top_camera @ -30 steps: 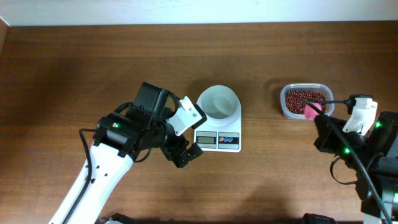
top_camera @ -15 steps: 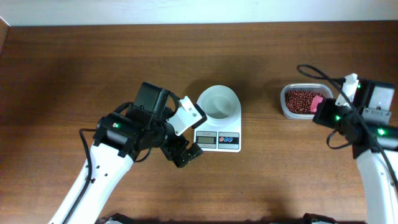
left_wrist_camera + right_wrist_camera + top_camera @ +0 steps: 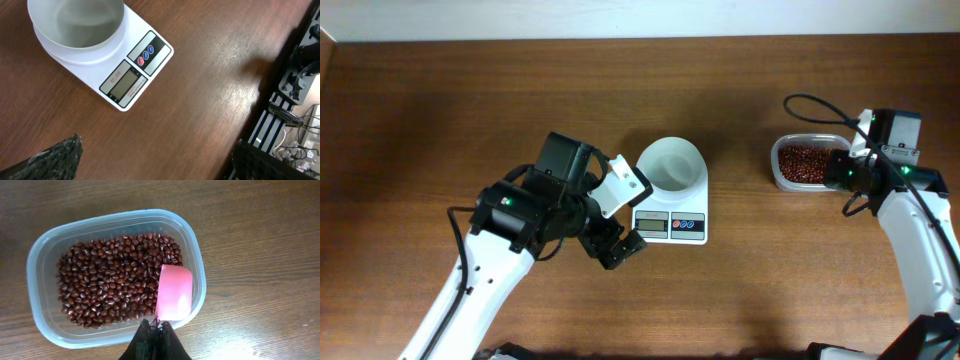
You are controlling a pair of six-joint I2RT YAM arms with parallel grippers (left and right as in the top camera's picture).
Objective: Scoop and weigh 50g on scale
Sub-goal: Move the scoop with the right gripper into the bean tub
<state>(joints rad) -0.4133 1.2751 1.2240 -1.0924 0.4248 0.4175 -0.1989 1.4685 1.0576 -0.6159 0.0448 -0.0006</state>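
— Where's the weighing kit?
— The small white digital kitchen scale (image 3: 670, 222) sits near the middle of the brown wooden desk (image 3: 470, 100). A round white bowl (image 3: 671, 165) stands on its platform, behind the grey display and the red and blue buttons. I can't read the display from here.
— And the stuff to be weighed?
— The small dark red-brown beans (image 3: 110, 280) are heaped in a clear plastic tub (image 3: 40, 265) with rounded corners. It's well apart from the scale, out past the side the buttons are on. All the beans I can see are in that tub.
— What about the right arm?
— The right end effector (image 3: 155, 330) hangs over the tub's edge farthest from the scale. Its fingers are pressed together on the end of a pink plastic scoop (image 3: 174, 292). The scoop's cup lies on the beans, right against the tub wall. I can't tell whether there's anything in it.
— And the left one?
— The left end effector (image 3: 625, 218) hovers just beside the scale, on the side away from the tub, level with the display. Its fingers are spread wide apart and neither touches the scale. From its own camera the scale and bowl lie out ahead of the fingertips
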